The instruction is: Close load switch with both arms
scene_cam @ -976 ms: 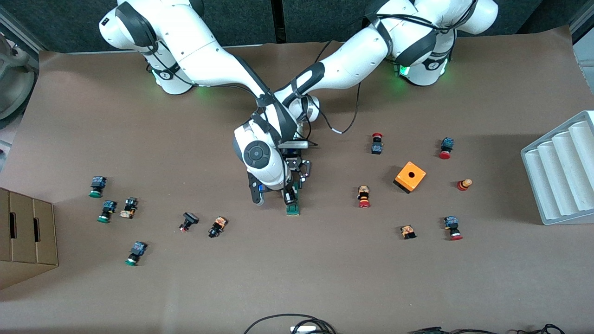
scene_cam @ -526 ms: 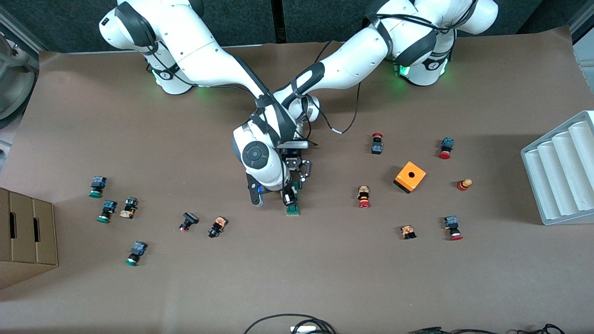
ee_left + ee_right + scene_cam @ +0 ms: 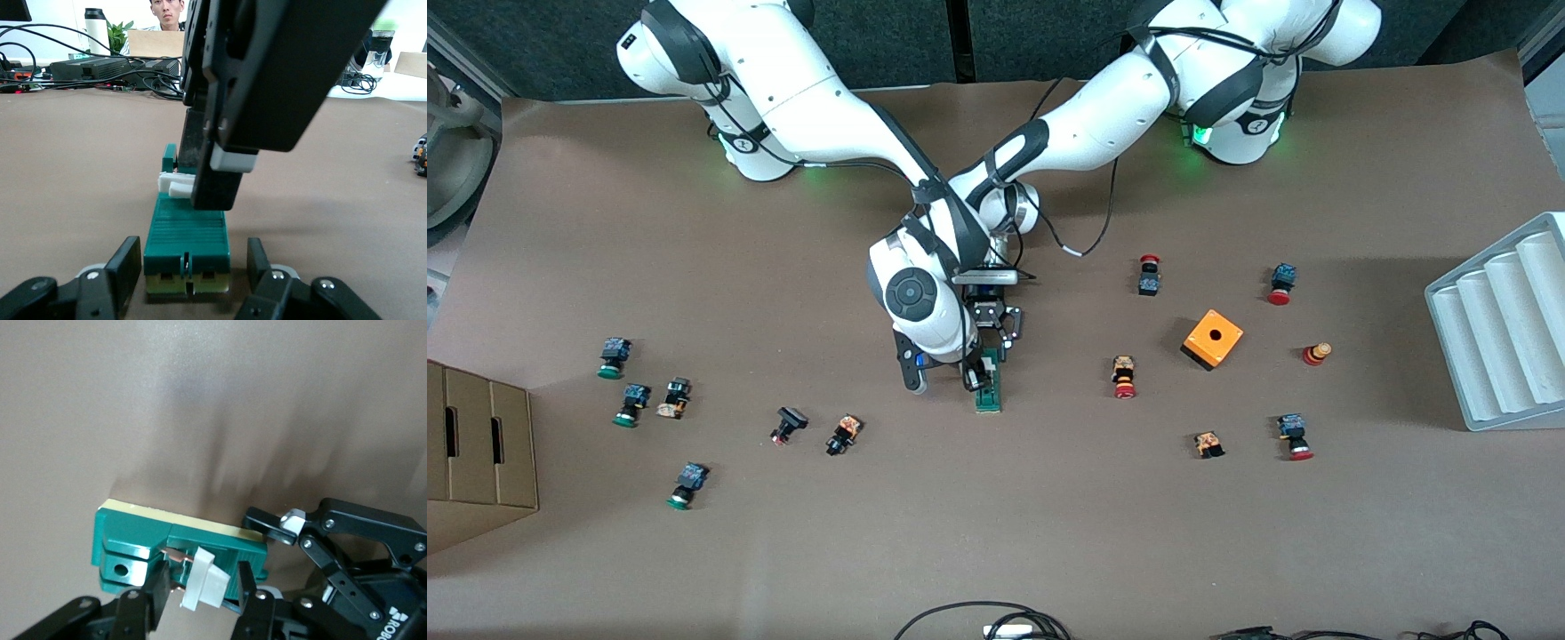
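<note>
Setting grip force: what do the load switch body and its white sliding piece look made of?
Load switch body: apparently molded plastic, glossy green, with a ribbed top in the left wrist view. White sliding piece: seemingly smooth matte plastic; a copper-colored metal strip shows beside it.

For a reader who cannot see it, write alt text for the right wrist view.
The right gripper has a finger on each side of the white sliding piece of a green load switch lying on the brown table. The left gripper is open at the switch's other end.
</note>
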Tool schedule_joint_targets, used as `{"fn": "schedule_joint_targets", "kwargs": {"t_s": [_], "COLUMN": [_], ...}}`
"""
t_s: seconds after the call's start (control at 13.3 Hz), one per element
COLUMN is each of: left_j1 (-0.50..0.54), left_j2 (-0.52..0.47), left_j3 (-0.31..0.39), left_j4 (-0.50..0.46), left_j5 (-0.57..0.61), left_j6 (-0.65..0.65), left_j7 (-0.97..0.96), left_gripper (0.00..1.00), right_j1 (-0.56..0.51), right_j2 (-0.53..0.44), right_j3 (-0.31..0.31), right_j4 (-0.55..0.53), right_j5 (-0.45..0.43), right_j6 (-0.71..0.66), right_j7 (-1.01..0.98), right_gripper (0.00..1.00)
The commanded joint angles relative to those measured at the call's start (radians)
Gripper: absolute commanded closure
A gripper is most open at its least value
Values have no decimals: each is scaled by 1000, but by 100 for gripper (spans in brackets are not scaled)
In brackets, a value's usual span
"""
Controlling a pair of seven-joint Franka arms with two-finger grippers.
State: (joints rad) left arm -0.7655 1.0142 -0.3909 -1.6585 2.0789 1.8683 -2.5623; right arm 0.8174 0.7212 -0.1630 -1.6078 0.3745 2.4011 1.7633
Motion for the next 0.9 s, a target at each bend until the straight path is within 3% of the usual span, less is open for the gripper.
{"fn": "schedule_joint_targets", "kwargs": {"t_s": [0.0,0.38,0.83], "left_j1": [-17,-18,-18], "left_j2": [32,32,32], "left_j3": [3,3,3], "left_j4": [22,20,20], "left_j5": [9,9,9], "left_j6": [3,3,2], "left_j7": [-29,-29,-29], "left_gripper": [28,28,28], "right_j1": [2,12,2], "right_j2": [-23,-20,-19], "right_j3": [0,0,0], "right_j4": [-41,-37,-31], "right_j5": [20,29,24], "right_j6": [41,56,59], "right_j7": [-24,-13,-28], "right_gripper": [51,52,71]}}
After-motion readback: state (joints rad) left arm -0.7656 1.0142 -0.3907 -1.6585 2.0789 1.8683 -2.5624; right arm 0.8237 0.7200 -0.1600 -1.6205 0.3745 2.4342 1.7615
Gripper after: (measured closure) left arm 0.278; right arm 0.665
